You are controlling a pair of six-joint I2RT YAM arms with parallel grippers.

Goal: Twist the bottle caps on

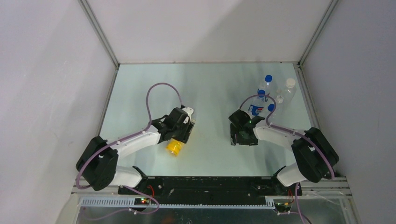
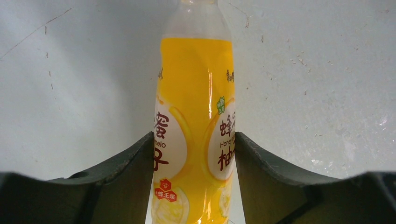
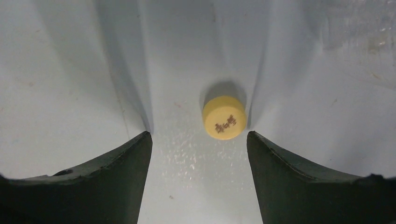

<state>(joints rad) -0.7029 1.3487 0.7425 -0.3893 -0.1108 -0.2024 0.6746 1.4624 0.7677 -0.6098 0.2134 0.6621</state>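
My left gripper (image 1: pixel 182 127) is shut on the yellow-orange bottle (image 2: pixel 196 107), its fingers (image 2: pixel 135 172) pressing both sides of the label. The bottle's base (image 1: pixel 173 147) sticks out towards the near edge, and its neck runs out of the top of the left wrist view. My right gripper (image 3: pixel 199 140) is open, pointing down at the table, over the yellow cap (image 3: pixel 224 117). The cap lies flat just beyond the fingertips, nearer the right finger, and is hidden in the top view. Two Pepsi-labelled bottles (image 1: pixel 257 110) (image 1: pixel 264 91) stand at the back right, blue caps (image 1: pixel 268 78) (image 1: pixel 271 108) showing at their tops.
A clear unlabelled bottle with a white cap (image 1: pixel 290 86) stands right of the Pepsi bottles, close to the right wall. The pale table (image 1: pixel 210 84) is enclosed by grey walls on three sides. The arm bases sit on the black rail at the near edge.
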